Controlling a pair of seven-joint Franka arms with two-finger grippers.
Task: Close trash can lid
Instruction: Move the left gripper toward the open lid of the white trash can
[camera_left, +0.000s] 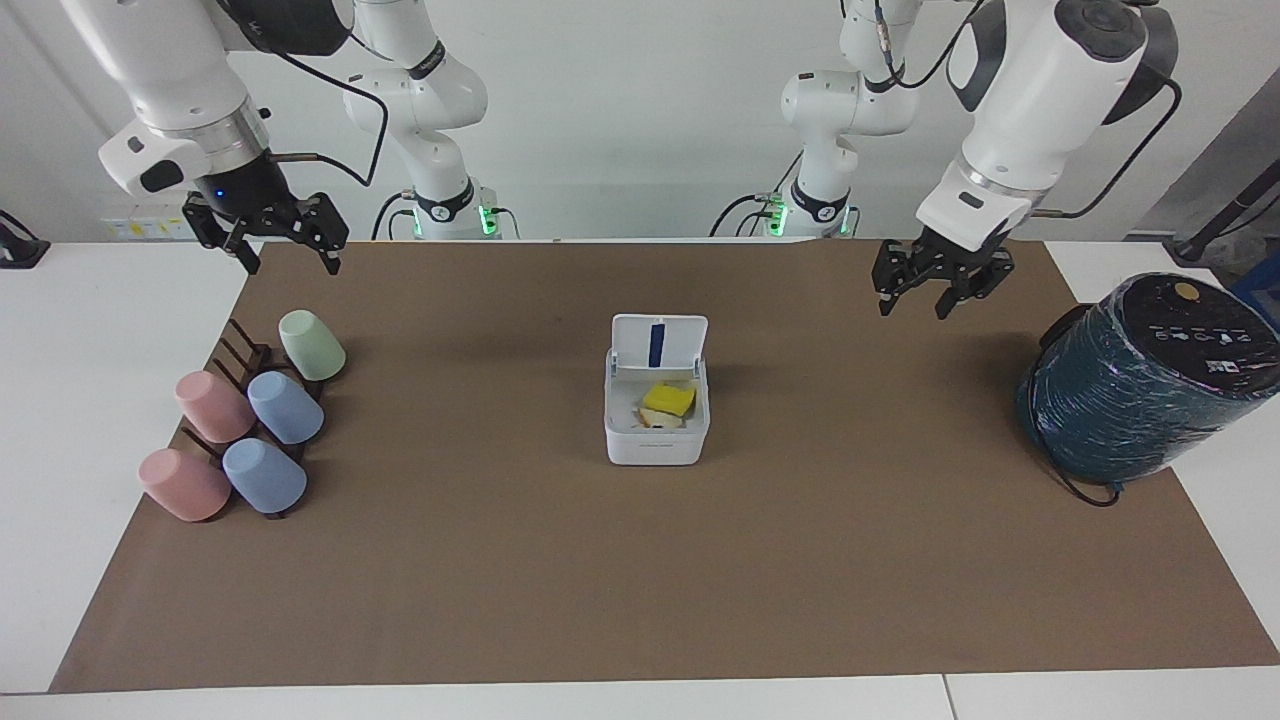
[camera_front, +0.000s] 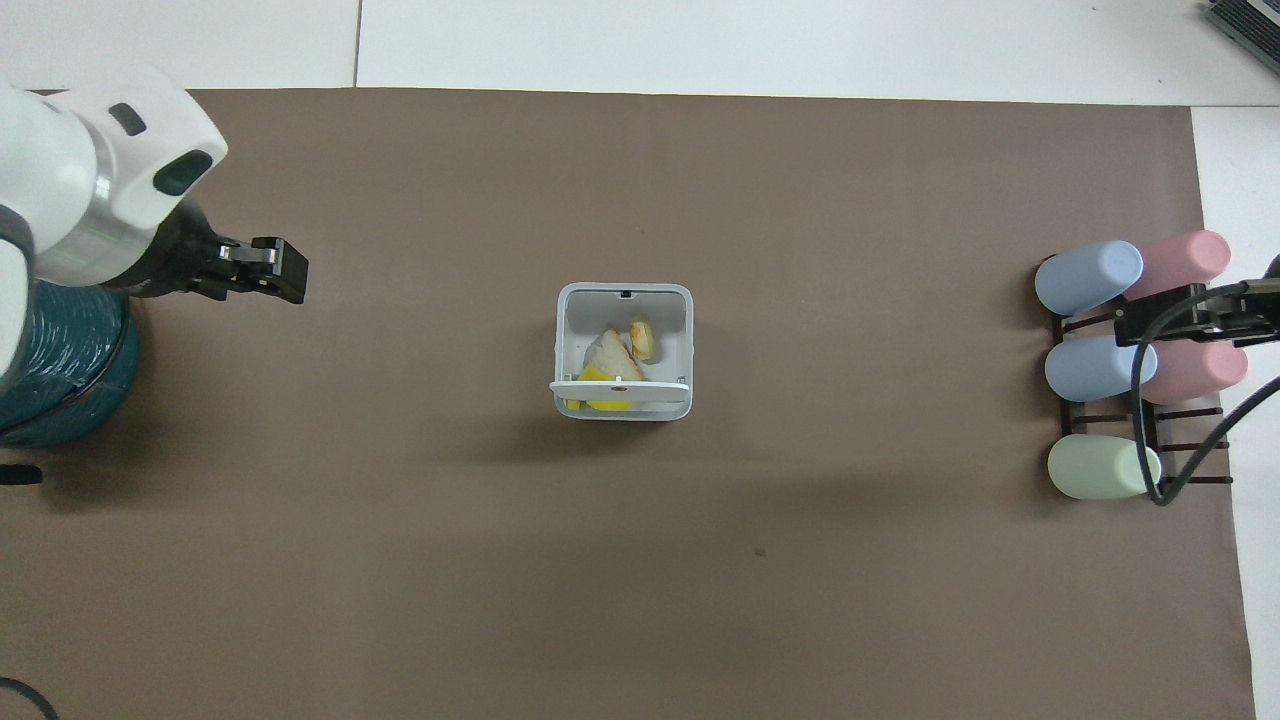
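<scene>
Nothing is closed yet: the lid (camera_left: 659, 343) stands upright on the trash can (camera_left: 655, 437) mid-mat, while the left gripper (camera_left: 910, 295), fingers apart and empty, hangs at its two o'clock in the facing view.

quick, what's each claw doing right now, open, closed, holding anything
Left claw: open, empty, up over the brown mat.
Right claw: open, empty, waiting above the pastel plastic cups.
</scene>
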